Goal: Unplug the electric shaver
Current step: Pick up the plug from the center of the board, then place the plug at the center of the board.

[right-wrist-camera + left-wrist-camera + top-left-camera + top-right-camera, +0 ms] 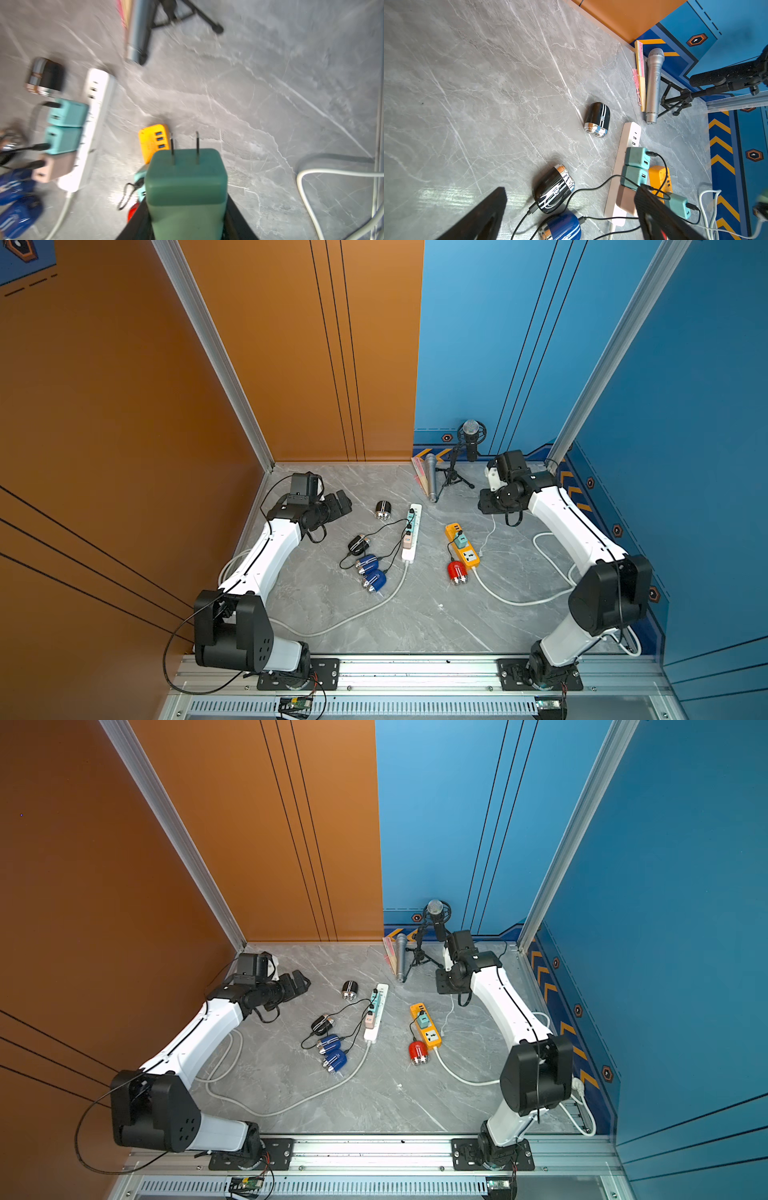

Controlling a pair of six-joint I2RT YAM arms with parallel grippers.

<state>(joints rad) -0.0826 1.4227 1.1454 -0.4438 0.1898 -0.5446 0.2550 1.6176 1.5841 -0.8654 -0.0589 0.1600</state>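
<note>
Teal plug (186, 182), prongs bare, sat clenched in right gripper (187, 222), at one o'clock from yellow strip (461, 545); left gripper (343, 503) gaped, empty.

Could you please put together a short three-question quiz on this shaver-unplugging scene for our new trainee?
1. True or false: the green adapter gripped in the right claw has both prongs bare, out of any socket.
2. How many adapters sit in the white power strip? A) one B) three C) five
3. Which colour is the other power strip, next to the red shaver?
Key: 1 true; 2 B; 3 orange.
</note>
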